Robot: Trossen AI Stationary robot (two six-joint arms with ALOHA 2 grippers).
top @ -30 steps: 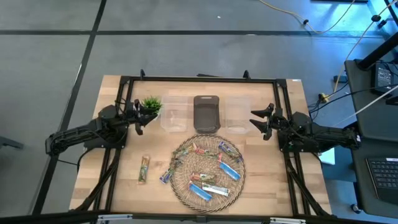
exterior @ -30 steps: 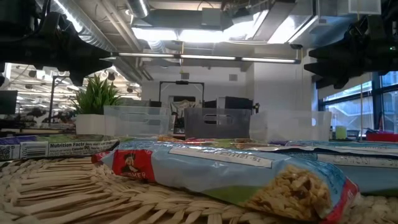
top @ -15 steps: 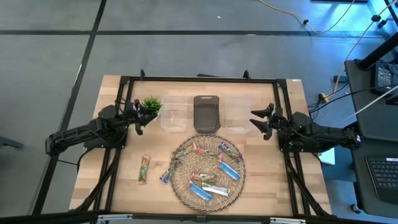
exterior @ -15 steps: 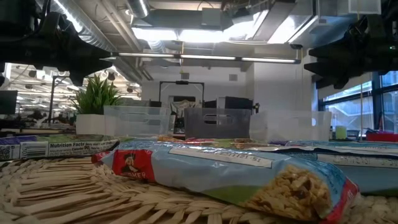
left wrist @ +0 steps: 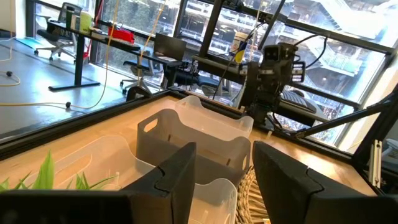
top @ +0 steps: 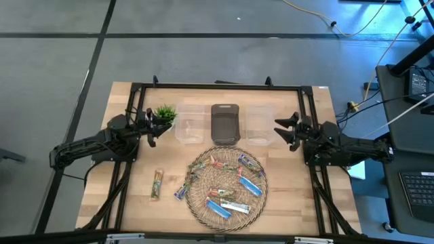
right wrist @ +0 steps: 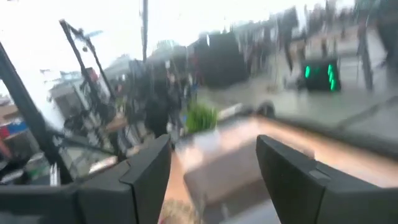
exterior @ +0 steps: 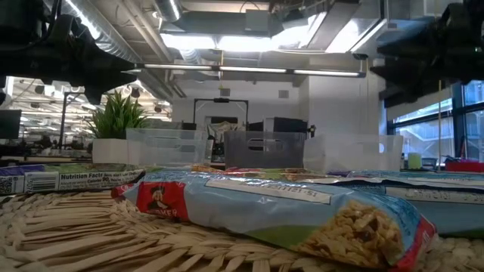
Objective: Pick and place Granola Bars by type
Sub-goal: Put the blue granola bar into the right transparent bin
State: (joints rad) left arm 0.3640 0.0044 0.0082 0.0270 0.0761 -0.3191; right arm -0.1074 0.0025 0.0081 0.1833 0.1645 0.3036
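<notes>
Several granola bars (top: 227,186) in blue, green-tan and red-multicolour wrappers lie on a round woven mat (top: 198,203); a big blue one fills the low view (exterior: 280,215). Off the mat, a green-tan bar (top: 156,184) lies flat on the table; a blue bar rests over the mat's left edge. My left gripper (top: 150,128) hovers open at the table's left by the plant, holding nothing. My right gripper (top: 287,131) hovers open at the right, beside the bins, also with nothing; its fingers show wide apart in the right wrist view (right wrist: 211,180).
Three bins stand in a row at the far side: a clear one (top: 190,122), a dark grey one (top: 225,123), another clear one (top: 258,123). A small potted plant (top: 165,112) stands beside the left bin. A black frame (top: 217,86) runs round the table.
My right gripper has risen and turned a little; its wrist view is blurred by motion. The left arm and the bars have kept still.
</notes>
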